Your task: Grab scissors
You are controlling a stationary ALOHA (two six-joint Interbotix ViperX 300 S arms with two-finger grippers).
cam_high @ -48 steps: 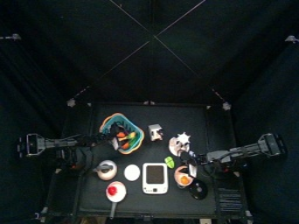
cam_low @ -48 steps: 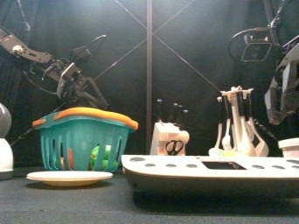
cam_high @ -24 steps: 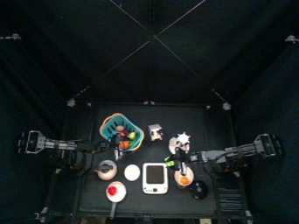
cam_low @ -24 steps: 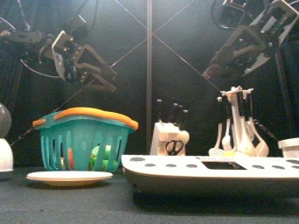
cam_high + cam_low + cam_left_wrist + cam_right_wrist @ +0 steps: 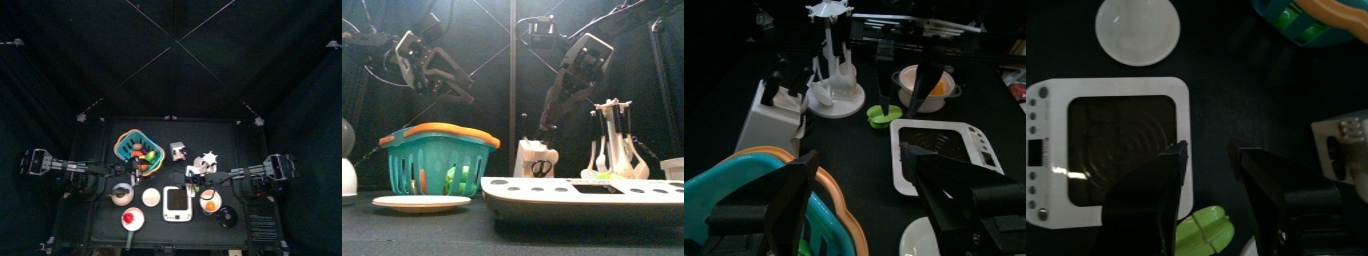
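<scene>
Scissors (image 5: pixel 539 168) are sitting at mid-table in the white knife block (image 5: pixel 524 160). Their black loops are showing on its face, and the long axis is seemingly running upright (blades hidden). The right gripper (image 5: pixel 1207 150), jaws spread wide, has swung in from the right and is now hanging just in front of the block. The left gripper (image 5: pixel 865 160) is hovering over the teal basket (image 5: pixel 751 215), even wider.

Scissors (image 5: pixel 537 168) upright in white block, handles black.
</scene>
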